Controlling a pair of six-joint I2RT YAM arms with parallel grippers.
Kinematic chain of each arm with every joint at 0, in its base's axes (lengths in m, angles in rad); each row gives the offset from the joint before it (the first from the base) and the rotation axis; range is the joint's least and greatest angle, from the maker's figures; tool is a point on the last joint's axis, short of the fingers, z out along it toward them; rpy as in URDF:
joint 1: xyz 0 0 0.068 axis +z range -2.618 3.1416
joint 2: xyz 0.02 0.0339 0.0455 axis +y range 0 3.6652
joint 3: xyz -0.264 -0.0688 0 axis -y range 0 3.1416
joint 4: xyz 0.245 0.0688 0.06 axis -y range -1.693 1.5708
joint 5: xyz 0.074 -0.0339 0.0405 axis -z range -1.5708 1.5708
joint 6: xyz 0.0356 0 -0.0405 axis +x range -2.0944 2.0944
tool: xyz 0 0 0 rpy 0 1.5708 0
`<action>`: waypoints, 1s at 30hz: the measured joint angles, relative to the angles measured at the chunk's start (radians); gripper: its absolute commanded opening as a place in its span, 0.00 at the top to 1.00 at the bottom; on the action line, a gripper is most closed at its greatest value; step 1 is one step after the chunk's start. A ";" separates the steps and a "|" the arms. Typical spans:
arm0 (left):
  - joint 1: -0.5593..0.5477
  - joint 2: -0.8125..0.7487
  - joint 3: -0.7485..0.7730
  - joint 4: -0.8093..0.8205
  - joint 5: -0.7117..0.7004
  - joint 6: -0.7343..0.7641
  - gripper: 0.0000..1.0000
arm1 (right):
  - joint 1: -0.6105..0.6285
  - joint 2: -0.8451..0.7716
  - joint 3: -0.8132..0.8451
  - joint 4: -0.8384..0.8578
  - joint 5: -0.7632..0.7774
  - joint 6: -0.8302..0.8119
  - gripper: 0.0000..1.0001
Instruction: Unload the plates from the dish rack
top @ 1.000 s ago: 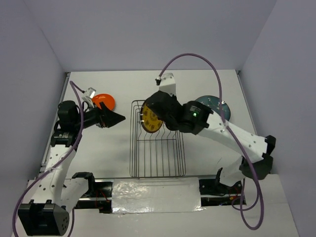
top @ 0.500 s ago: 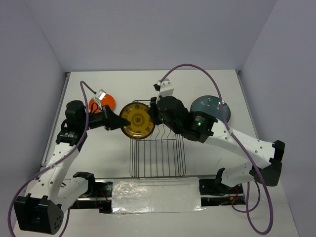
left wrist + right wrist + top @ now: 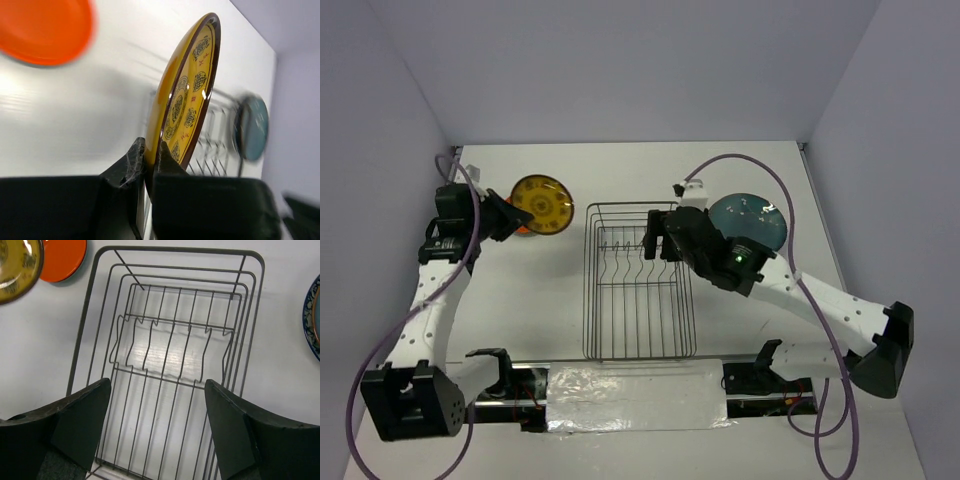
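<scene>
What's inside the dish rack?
No plates: the dish rack holds only its own tines, table showing through the wires. The right gripper hides its near corners in the wrist view; the top view shows those empty.

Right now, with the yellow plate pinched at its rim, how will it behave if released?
The yellow plate looks stiff and glossy, so it may slip from the left gripper, which pinches only its rim. Held at a tilt, face up, it would probably tip or roll. Dropped, it may chip.
</scene>
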State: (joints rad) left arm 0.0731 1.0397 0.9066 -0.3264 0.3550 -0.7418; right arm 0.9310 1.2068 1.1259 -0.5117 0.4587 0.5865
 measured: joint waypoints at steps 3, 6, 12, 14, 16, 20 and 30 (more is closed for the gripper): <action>0.078 0.095 0.035 -0.016 -0.098 -0.035 0.93 | 0.000 -0.072 -0.051 -0.008 -0.003 -0.001 0.17; 0.116 0.219 0.084 -0.016 -0.146 -0.062 0.92 | 0.000 -0.125 -0.072 -0.008 -0.004 -0.003 0.17; 0.150 0.512 0.211 -0.018 -0.175 -0.098 0.92 | -0.003 -0.195 -0.114 -0.016 -0.015 -0.008 0.16; 0.159 0.588 0.249 -0.016 -0.171 -0.103 0.89 | -0.002 -0.204 -0.122 -0.024 -0.024 -0.008 0.16; 0.167 0.649 0.271 -0.013 -0.168 -0.104 0.82 | -0.003 -0.211 -0.124 -0.032 -0.030 -0.008 0.16; 0.180 0.706 0.281 -0.013 -0.168 -0.113 0.27 | -0.003 -0.225 -0.124 -0.040 -0.034 -0.013 0.16; 0.197 0.681 0.285 -0.071 -0.215 -0.121 0.01 | -0.002 -0.248 -0.126 -0.047 -0.074 -0.031 0.13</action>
State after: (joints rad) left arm 0.2699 1.7210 1.1915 -0.3977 0.1398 -0.8623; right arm 0.9287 0.9592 1.0000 -0.5591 0.3847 0.5560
